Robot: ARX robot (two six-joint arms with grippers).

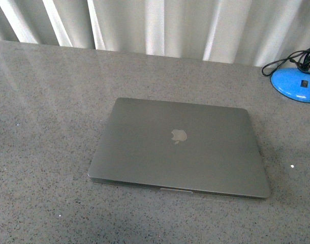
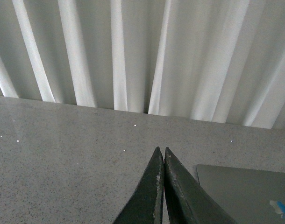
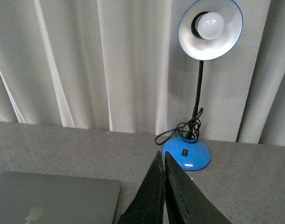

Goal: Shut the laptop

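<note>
Both grippers, left point(image 2: 161, 161) and right point(image 3: 161, 163), show you pinched-together, empty fingers. Your laptop point(image 1: 179, 147) lies lid-down mid-table point(image 1: 43, 152), clear of both; the wrist views crop it, and the front view cuts off the lamp point(image 3: 198, 93).

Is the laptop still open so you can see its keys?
No, the laptop lies shut flat on the table, showing only its grey lid with the apple logo.

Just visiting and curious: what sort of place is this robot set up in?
Probably an office or test desk: a closed laptop lies on a grey speckled tabletop, a blue desk lamp stands nearby, and pale curtains hang behind.
</note>
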